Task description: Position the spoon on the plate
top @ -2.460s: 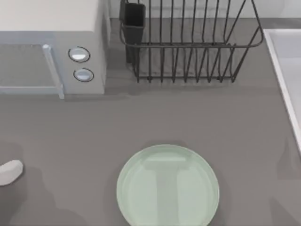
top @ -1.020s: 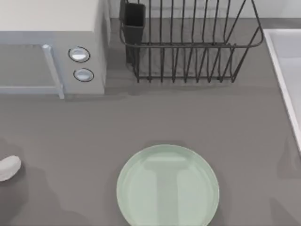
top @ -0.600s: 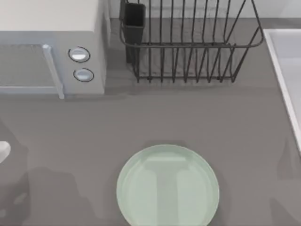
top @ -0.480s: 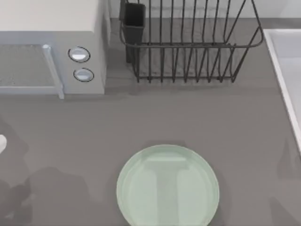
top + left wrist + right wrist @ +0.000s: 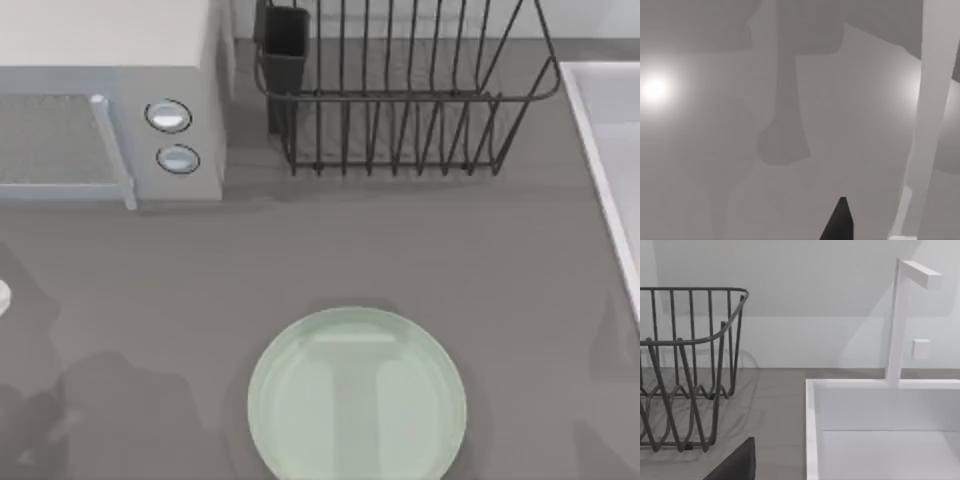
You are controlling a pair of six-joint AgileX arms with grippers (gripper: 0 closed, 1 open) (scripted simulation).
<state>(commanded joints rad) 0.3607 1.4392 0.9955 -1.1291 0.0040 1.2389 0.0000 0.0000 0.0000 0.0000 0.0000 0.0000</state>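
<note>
Plate (image 5: 356, 395) sits bare at six o'clock on the counter (image 5: 400, 250). We cannot tell either hand's state. Misjudging the spoon's position risks a missed grasp.

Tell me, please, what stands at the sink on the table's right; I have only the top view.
Observer: In the right wrist view, a white faucet rises from the back rim of the sink, with a short spout bent at its top.
Operator: Thank you. Is there anything on the wall behind it?
Observer: Yes, a small white square sits on the wall beside the faucet.
Operator: And what does the left wrist camera face?
Observer: A grey surface with soft shadows and a bright glare spot.
</note>
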